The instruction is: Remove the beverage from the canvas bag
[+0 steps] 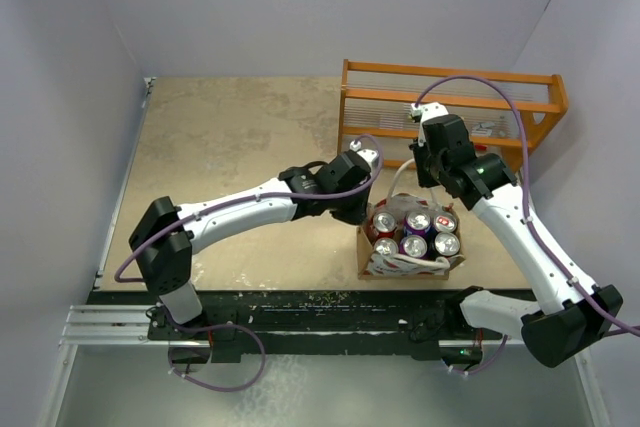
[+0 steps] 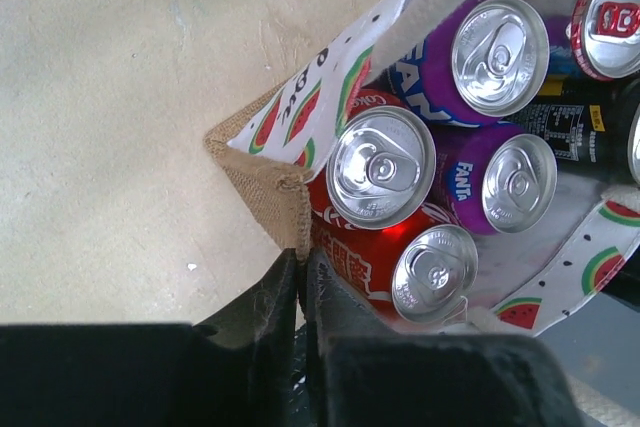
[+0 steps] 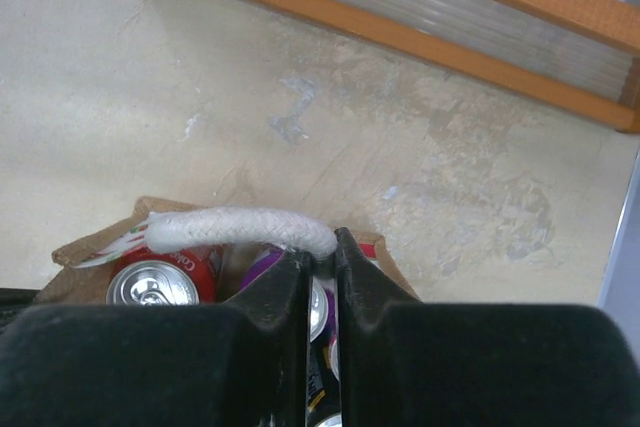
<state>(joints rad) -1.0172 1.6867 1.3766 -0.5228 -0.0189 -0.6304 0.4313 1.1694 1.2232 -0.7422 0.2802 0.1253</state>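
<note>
Sitting by the table's near edge, toward its right corner, the canvas bag point(image 1: 363, 252) holds 6 upright cans point(image 2: 381, 166), packed touching. The left gripper point(image 2: 303, 272) is clamped on the bag's burlap corner, and the right gripper point(image 3: 322, 247) pinches the white handle point(image 3: 240, 230). Pulling that handle could tip the soft bag and spill cans, I reckon. The bag has tan sides and a watermelon-print lining. The orange rack point(image 1: 450, 107) fills the far right corner.

I get bright, even overhead light; soft shadows under arms point(image 1: 250, 209). Glare on can tops point(image 2: 381, 168). Near fingers point(image 3: 275, 302) dark, blurred in wrist views.
</note>
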